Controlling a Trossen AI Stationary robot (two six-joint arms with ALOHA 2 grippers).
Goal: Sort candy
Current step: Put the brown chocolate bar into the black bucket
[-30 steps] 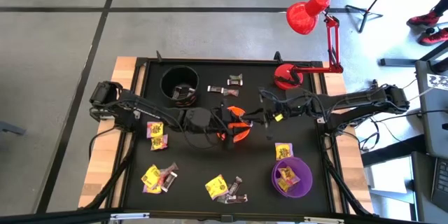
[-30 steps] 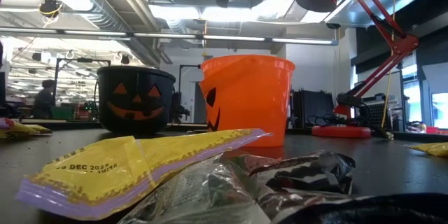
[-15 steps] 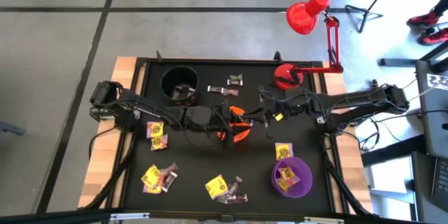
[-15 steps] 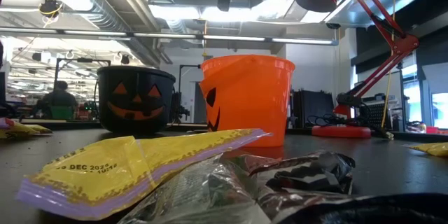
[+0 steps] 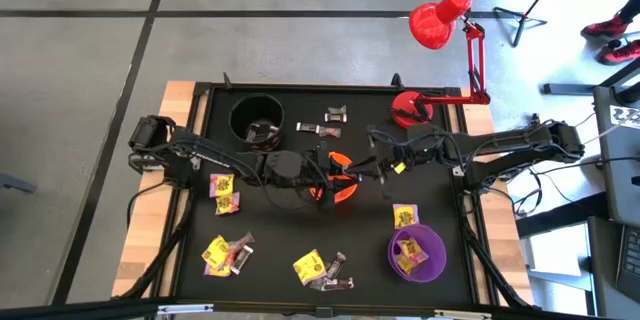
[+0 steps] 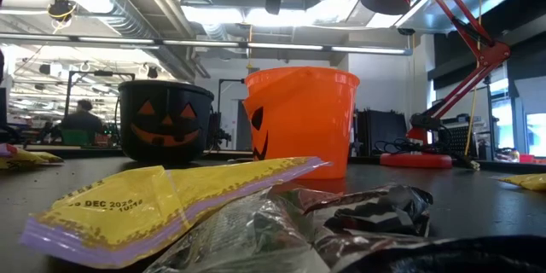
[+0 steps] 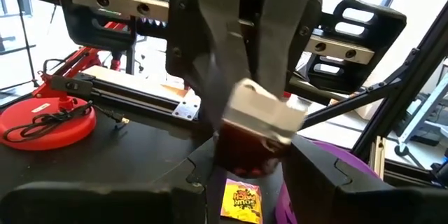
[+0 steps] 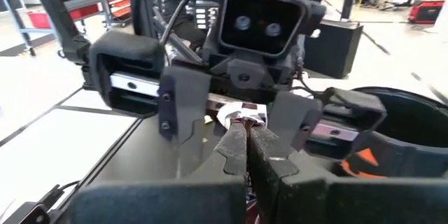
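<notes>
My two grippers meet tip to tip above the orange cup (image 5: pixel 338 190) in the middle of the table. Between them hangs one candy (image 7: pixel 243 155), dark brown with a silvery wrapper end. My left gripper (image 5: pixel 322 173) comes from the table's left and my right gripper (image 5: pixel 346 171) from the right, and both are shut on it. More candy lies loose on the black mat, in yellow wrappers (image 5: pixel 222 189) and dark ones (image 5: pixel 334 116). In the low view a yellow candy (image 6: pixel 162 205) lies right in front. My left gripper has the candy's dark brown body (image 7: pixel 238 162) between its two fingers (image 7: pixel 199 182); the body fills the gap. The fingers lie level, coming from the table's left. The candy is clear of the cup below. My right gripper pinches the candy's silvery wrapper end (image 8: pixel 241 115) between its shut fingertips (image 8: pixel 236 140). It comes level from the table's right, facing the left gripper. The candy sticks out beyond its tips, lifted clear.
A black cup (image 5: pixel 257 120) stands at the far left and a purple cup (image 5: pixel 417 252) with yellow candy at the near right. A red desk lamp (image 5: pixel 410 110) stands on the far right of the mat. Raised black rails edge the mat.
</notes>
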